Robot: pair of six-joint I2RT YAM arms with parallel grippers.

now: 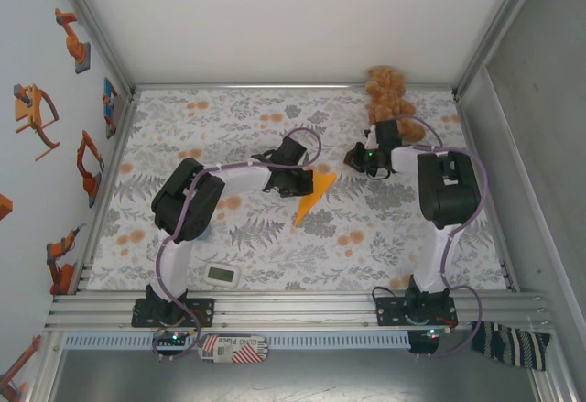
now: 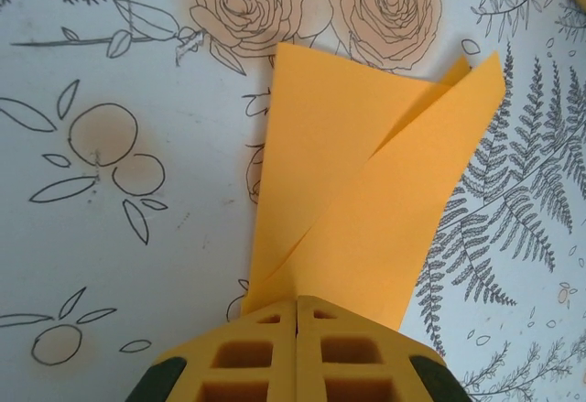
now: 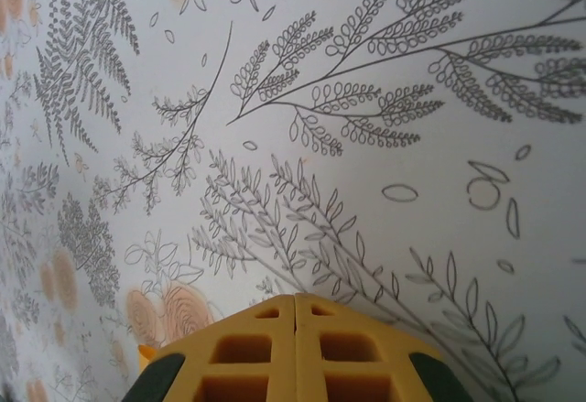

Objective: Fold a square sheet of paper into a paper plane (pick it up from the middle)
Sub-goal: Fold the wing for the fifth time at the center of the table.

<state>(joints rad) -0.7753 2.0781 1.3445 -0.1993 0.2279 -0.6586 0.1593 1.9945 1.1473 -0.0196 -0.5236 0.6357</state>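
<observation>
- Top external view: I count two arms, one folded orange paper sheet [image 1: 313, 197], one plush toy [image 1: 389, 96], one small white gadget [image 1: 222, 276] and one striped piece of fabric [image 1: 513, 343].
- The paper lies near the middle of the desk on the flower-and-fern printed cloth [image 1: 229, 127]. It is thin, plain and bright orange, wide at the far end and tapering to a sharp point toward me.
- The left claw [image 1: 295, 182] sits just beside the paper's wide end; the right claw [image 1: 359, 158] is further right, apart from the paper and near the plush toy.
- The plush toy is lumpy and tan-brown, up against the far right corner of the desk.
- The white gadget is a flat rounded rectangle with a small screen, lying by the left arm's base.
- Left wrist view: the left claw [image 2: 298, 303] is closed, its two yellow, grid-pocketed fingers [image 2: 243, 356] pressed flat together. The paper [image 2: 366, 210] shows two smooth overlapping flaps fanning out from behind the fingertips — I cannot tell whether its near end is actually pinched.
- Right wrist view: the right claw [image 3: 295, 299] is also closed, with nothing between its yellow fingers [image 3: 243, 361], over fern-printed cloth [image 3: 366, 100] — line-drawn leaves on a pale ground.
</observation>
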